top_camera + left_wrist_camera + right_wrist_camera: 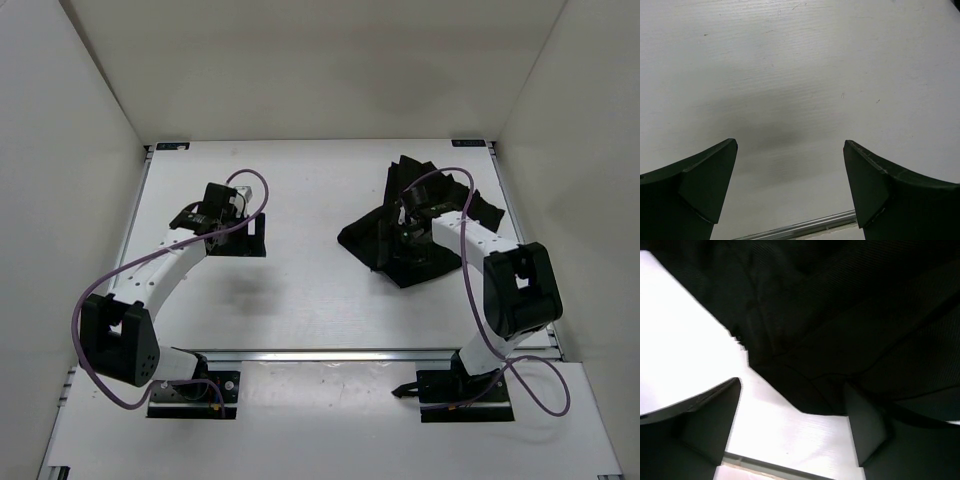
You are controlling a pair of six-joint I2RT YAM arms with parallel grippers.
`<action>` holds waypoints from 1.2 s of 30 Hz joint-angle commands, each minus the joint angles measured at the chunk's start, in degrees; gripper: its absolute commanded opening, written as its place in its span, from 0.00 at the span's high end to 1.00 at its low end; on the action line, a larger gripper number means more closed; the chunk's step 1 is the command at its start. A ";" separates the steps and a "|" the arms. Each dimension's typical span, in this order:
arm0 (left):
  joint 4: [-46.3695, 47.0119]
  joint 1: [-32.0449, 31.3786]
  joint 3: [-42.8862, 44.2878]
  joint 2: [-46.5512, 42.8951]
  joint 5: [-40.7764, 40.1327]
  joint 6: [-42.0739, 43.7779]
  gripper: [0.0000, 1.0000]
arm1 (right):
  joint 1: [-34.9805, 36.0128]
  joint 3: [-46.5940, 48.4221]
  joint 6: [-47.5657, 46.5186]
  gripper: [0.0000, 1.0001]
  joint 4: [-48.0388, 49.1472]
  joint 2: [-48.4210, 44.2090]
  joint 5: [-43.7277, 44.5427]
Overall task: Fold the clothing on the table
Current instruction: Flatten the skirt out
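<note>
The black clothing (362,236) lies crumpled in a heap on the right half of the white table (300,190). My right gripper (408,245) hangs open just over the heap's near part. In the right wrist view its jaws (792,385) stand wide apart with nothing between them. The clothing (840,315) fills the upper right there, and its near hem reaches the right finger. My left gripper (243,236) hovers open over bare table at centre left, well apart from the clothing. The left wrist view shows its jaws (790,145) wide above the white table (800,75).
A metal rail (330,354) runs along the table's near edge, also seen as the rail (800,227) and the rail (765,465). White walls close in the left, right and back sides. Purple cables loop off both arms.
</note>
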 commanded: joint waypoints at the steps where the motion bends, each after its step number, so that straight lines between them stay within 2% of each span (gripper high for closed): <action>1: 1.31 -0.06 -0.64 -1.79 1.46 0.89 0.01 | -0.31 -1.16 2.17 0.25 2.63 1.43 1.81; 2: 1.14 0.38 -0.73 -1.88 1.46 1.15 0.02 | -0.49 -0.90 2.26 0.30 2.54 1.17 1.90; 4: 1.22 0.73 -0.99 -2.23 1.46 1.33 0.02 | -0.49 -0.63 2.17 0.48 2.36 1.87 2.87; 5: 1.40 0.65 -1.26 -2.14 1.55 1.68 0.01 | -0.32 -0.54 2.00 0.54 2.63 2.13 3.13; 6: 1.40 0.91 -1.26 -2.32 1.63 1.60 0.01 | -1.27 -0.11 1.91 0.70 2.80 2.31 3.92; 7: 1.40 0.91 -1.17 -2.32 1.55 1.77 0.02 | -1.28 0.42 1.73 0.78 2.28 2.74 3.66; 8: 1.57 0.82 -1.34 -2.15 1.29 1.94 0.01 | -2.15 1.29 1.82 0.91 0.88 3.36 3.92; 9: 1.40 0.74 -0.91 -2.23 1.37 1.86 0.01 | -2.86 3.22 1.56 1.00 0.70 3.45 4.01; 17: 5.09 -0.05 -1.79 -0.13 5.85 0.81 0.01 | -3.48 19.21 -3.45 1.00 -6.15 3.01 9.90; 20: 6.14 -0.32 -1.70 1.02 7.08 0.28 0.01 | -4.53 23.00 -3.28 1.00 -7.82 3.71 8.67; 21: 6.75 -0.32 -1.35 1.11 7.17 0.10 0.01 | -4.97 23.45 -2.93 0.94 -9.14 4.32 8.67; 22: 6.85 -0.41 -1.35 1.28 7.78 -0.07 0.01 | -4.80 23.54 -2.49 0.76 -9.85 5.64 9.19; 23: 7.37 -0.23 -1.43 1.20 7.44 0.01 0.02 | -4.62 23.45 -2.49 0.66 -10.81 6.17 8.94; 24: 7.20 0.38 -1.35 1.02 7.78 -0.07 0.02 | -3.84 23.19 -1.44 0.51 -12.65 6.96 10.15; 26: 7.29 0.39 -1.96 0.76 6.92 0.19 0.02 | -2.25 21.53 -0.21 0.33 -13.80 7.23 12.09; 29: 7.37 1.00 -2.31 0.14 7.17 0.36 0.02 | 0.30 18.37 3.04 0.20 -14.34 6.00 12.37; 32: 7.11 1.09 -3.01 0.40 7.43 0.36 0.02 | 0.66 12.75 5.32 0.19 -10.56 3.98 8.69; 36: 7.20 0.30 -2.66 0.67 7.26 1.24 0.02 | -0.14 10.45 6.82 0.19 -7.40 4.85 8.41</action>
